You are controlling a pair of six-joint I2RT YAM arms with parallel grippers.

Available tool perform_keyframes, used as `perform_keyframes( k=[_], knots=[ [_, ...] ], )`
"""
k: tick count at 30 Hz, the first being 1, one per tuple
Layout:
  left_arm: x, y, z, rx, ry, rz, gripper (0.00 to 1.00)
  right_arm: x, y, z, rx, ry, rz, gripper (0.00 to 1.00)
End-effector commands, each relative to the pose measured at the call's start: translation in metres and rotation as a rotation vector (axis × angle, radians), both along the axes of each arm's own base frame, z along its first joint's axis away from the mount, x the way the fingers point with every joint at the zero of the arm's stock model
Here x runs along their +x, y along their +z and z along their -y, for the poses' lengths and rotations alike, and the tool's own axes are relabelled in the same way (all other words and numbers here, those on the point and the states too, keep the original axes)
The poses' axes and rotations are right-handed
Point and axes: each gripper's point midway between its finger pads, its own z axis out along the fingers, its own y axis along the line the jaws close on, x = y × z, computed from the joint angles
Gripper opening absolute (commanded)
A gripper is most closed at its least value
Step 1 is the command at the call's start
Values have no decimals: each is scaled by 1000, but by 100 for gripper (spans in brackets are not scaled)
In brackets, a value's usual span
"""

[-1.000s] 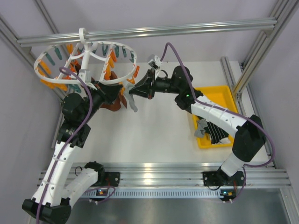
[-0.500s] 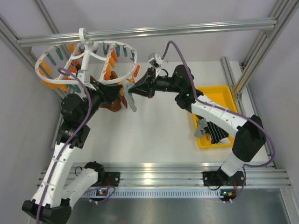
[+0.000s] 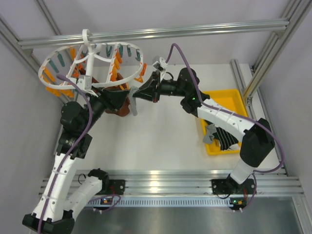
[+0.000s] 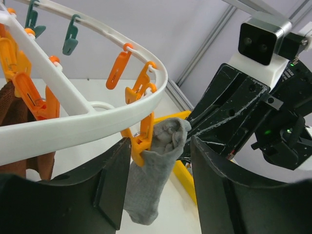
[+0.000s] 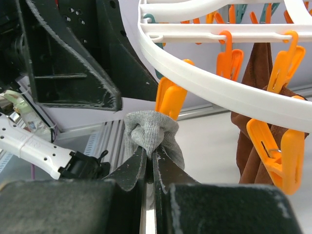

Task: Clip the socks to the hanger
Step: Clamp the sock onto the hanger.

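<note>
The right gripper is pressed together on the bunched cuff of a grey sock, holding it up against an orange clip at the 4 o'clock edge of the hanger. The left gripper stands spread, one jaw on either side of that clip, with the sock hanging between them. In the left wrist view the clip's mouth looks closed on the cuff, so this sock seems just fastened, though whether the bite will hold once the right jaws let go cannot be told. Farther round the ring a brown cloth hangs from other clips, apparently an earlier item done. Most clips around the ring hang bare. Out at 4 o'clock on the table, the yellow tray contains a striped sock and at least one grey one, so several socks are left to clip.
</note>
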Motion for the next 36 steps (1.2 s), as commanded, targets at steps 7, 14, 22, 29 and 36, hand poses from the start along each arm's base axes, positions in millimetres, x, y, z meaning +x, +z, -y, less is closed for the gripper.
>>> perform_keyframes(
  k=[7,14,22,29,36],
  knots=[
    [-22,24,4,-22,-59,84,63,-7,18,-6,32,14,113,0],
    [-28,44,0,-17,-44,143,64,-26,-6,-24,1,65,133,0],
    [-16,45,-15,-8,67,113,60,-59,-11,-53,15,120,179,0],
    [6,36,-51,40,285,80,55,-58,-5,-33,-24,95,201,43],
    [14,34,-75,103,423,80,52,-9,-18,46,-123,-54,140,52]
  ],
)
